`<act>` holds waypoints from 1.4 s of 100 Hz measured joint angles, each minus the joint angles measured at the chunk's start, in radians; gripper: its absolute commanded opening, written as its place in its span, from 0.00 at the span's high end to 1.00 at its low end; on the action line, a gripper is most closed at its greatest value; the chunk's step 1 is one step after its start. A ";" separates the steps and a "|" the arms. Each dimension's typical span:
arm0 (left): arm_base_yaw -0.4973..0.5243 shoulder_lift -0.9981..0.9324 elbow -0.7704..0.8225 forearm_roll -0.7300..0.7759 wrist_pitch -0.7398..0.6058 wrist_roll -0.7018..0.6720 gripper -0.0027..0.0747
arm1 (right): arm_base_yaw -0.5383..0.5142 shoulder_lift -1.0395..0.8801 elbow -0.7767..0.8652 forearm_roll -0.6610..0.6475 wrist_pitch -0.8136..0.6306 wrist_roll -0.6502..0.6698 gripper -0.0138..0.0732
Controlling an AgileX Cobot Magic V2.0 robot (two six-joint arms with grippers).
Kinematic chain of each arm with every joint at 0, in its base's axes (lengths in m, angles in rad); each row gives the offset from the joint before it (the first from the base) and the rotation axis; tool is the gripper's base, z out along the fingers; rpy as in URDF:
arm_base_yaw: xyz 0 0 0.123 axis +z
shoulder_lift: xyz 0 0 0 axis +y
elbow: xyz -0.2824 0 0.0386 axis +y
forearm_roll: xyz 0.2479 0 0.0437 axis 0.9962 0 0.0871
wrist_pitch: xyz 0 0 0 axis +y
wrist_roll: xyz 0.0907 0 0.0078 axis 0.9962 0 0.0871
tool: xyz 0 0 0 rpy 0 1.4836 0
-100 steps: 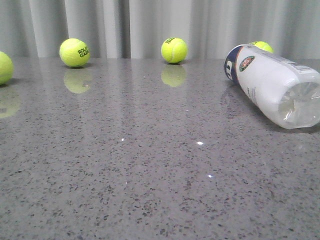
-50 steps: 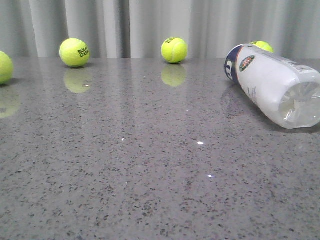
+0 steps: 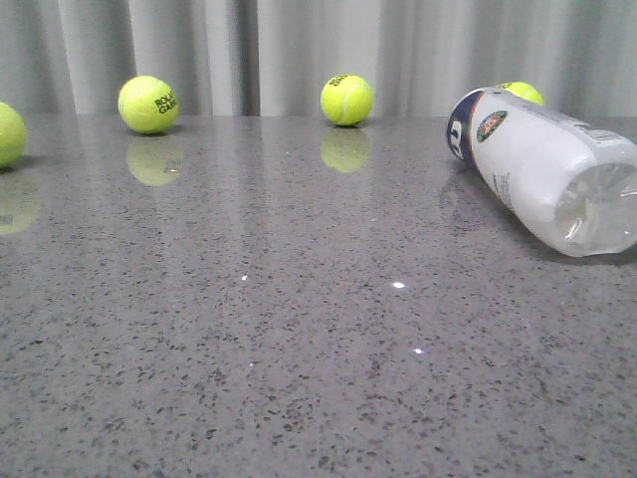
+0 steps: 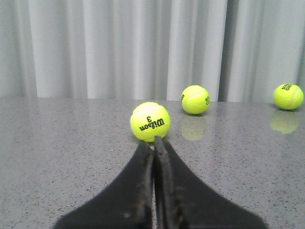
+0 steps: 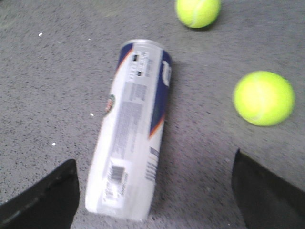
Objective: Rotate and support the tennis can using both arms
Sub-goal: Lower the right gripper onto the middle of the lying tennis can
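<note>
The tennis can (image 3: 542,164) lies on its side at the right of the grey table, clear end toward the camera, navy band and green emblem at the far end. In the right wrist view the can (image 5: 133,129) lies lengthwise between the wide-open black fingers of my right gripper (image 5: 155,191), nearer one finger, touching neither. My left gripper (image 4: 153,143) is shut and empty, its tips just short of a Wilson tennis ball (image 4: 150,121). Neither arm shows in the front view.
Tennis balls lie along the back of the table (image 3: 299,329): one at the far left edge (image 3: 8,134), one at back left (image 3: 148,105), one at back centre (image 3: 346,100), one behind the can (image 3: 523,93). Grey curtains hang behind the table.
</note>
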 measured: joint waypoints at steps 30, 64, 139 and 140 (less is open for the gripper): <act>0.000 0.000 0.000 0.000 0.000 0.000 0.99 | 0.066 0.292 -0.124 0.006 -0.015 0.000 0.11; 0.000 0.000 0.000 0.000 0.000 0.000 0.99 | 0.067 0.478 -0.137 0.013 -0.071 -0.006 0.11; 0.000 0.000 0.000 0.000 0.000 0.000 0.99 | 0.069 0.590 -0.172 0.038 -0.053 -0.006 0.55; 0.000 0.000 0.000 0.000 0.000 0.000 0.99 | 0.069 0.590 -0.179 0.038 -0.046 -0.006 0.55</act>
